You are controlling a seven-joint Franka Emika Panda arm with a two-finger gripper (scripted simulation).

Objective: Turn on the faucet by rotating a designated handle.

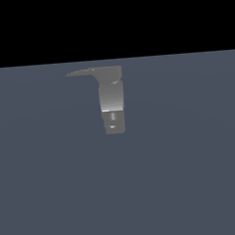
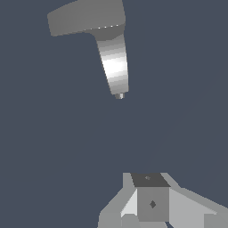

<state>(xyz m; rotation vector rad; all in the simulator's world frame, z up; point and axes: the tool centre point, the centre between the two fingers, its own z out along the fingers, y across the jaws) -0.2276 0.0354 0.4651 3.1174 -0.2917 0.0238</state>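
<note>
The jaws' state cannot be told: only part of the gripper (image 2: pixel 151 202) shows in the wrist view, well apart from the faucet (image 1: pixel 112 102). Its handle (image 1: pixel 81 72) projects toward the exterior view's left. The faucet stands upright on the blue-grey worktop (image 1: pixel 194 173).

Dim, flat render w/ low res; no cast shadows, soft bright band on faucet (image 2: pixel 113 62) mid, jagged edges.

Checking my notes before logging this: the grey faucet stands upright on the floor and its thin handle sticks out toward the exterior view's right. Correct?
Not quite. In the exterior view the handle projects from the top of the upright faucet toward that view's left, not its right.
</note>
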